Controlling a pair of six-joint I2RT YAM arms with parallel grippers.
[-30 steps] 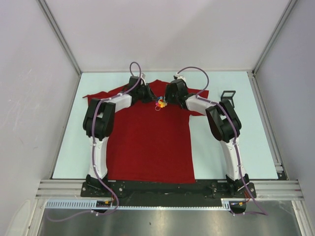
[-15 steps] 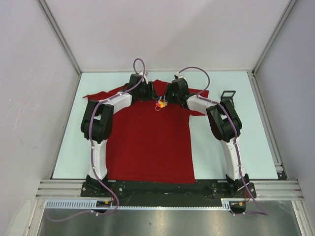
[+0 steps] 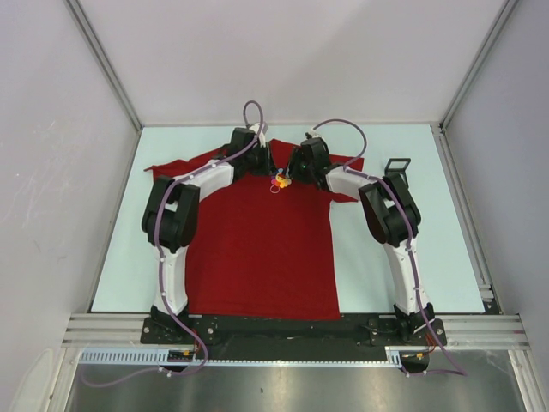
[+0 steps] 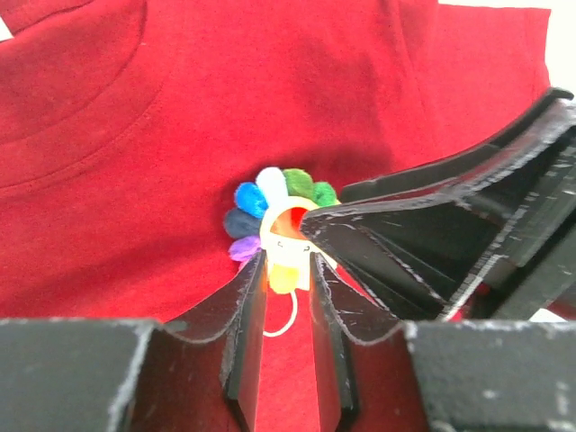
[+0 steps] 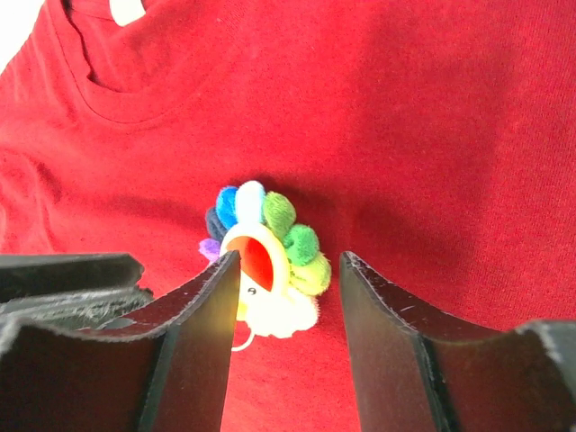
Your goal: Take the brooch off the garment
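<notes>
Change since the earlier overhead frames: the left arm's wrist and its cable loop have shifted sideways toward the right arm, bringing the left gripper (image 3: 268, 169) up against the brooch (image 3: 279, 180). The right gripper (image 3: 291, 175) holds nearly the same position as before. The brooch has not moved on the garment (image 3: 257, 249), which lies flat on the table (image 3: 386, 257).

Overhead view: both grippers meet at the brooch, one on either side of it. Finger spacing cannot be read from here. A black frame-shaped object (image 3: 396, 165) stands on the table beyond the right arm's elbow, well apart from the work.

Left wrist view: the left gripper's fingers (image 4: 245, 310) are drawn close together, with the brooch's yellow lower bead visible in the gap between their tips. The rest of the bead cluster lies just ahead of the tips. A thin white ring (image 4: 290, 320) shows in the narrow gap behind the bead. One finger of the right gripper comes in from the side, its tip touching the brooch's centre.

Right wrist view: the right gripper's fingers (image 5: 382, 310) are spread wide with the brooch between them. The left-hand finger touches the brooch's edge; the right-hand finger stands apart from it. The white neck label (image 5: 127, 9) sits far ahead of the tips, at the collar, a detail that neither other view shows.
</notes>
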